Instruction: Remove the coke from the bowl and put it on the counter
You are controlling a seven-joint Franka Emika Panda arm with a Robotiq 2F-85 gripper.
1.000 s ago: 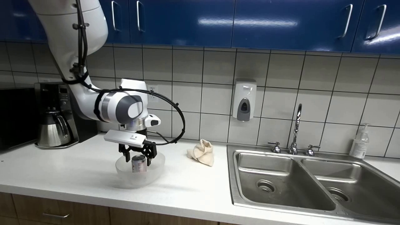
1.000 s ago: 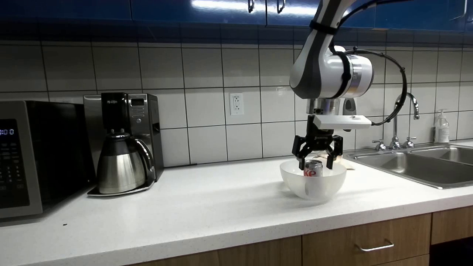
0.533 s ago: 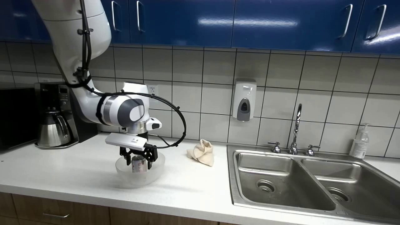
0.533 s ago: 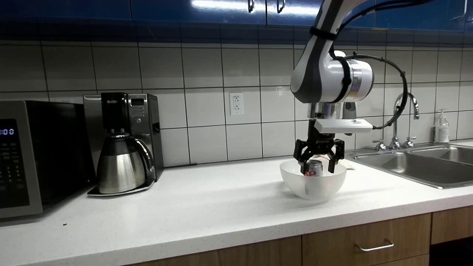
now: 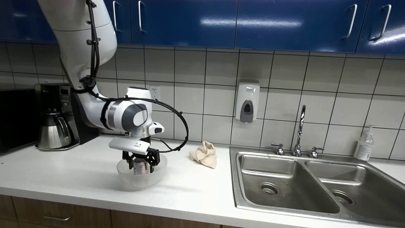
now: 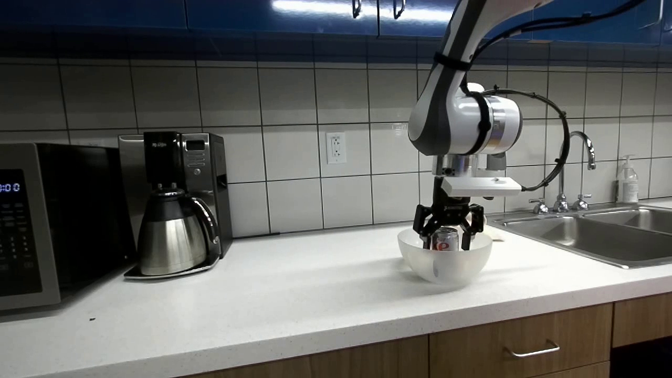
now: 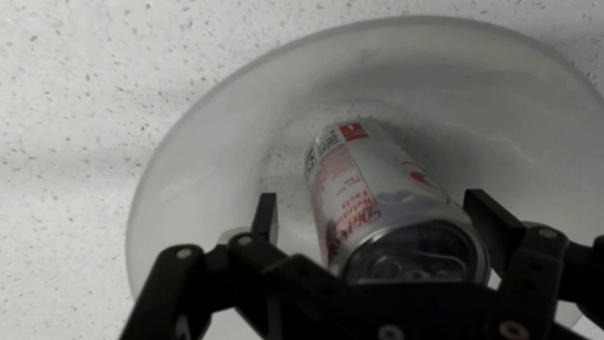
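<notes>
The coke can, silver with red print, stands in the translucent white bowl and shows in both exterior views. In the wrist view the can has its lid toward the camera. The bowl rim surrounds it there. My gripper points down into the bowl, its fingers on either side of the can's upper part. In the wrist view the gripper is open; a gap shows at the left finger. The right finger is very close to the can; contact is unclear.
The bowl stands on the white counter. A beige cloth lies beside it, toward the steel sink. A coffee maker and a microwave stand at the other end. Blue cabinets hang above.
My gripper has moved down, so its fingers now reach deeper into the bowl alongside the can. The can and bowl have not moved.
</notes>
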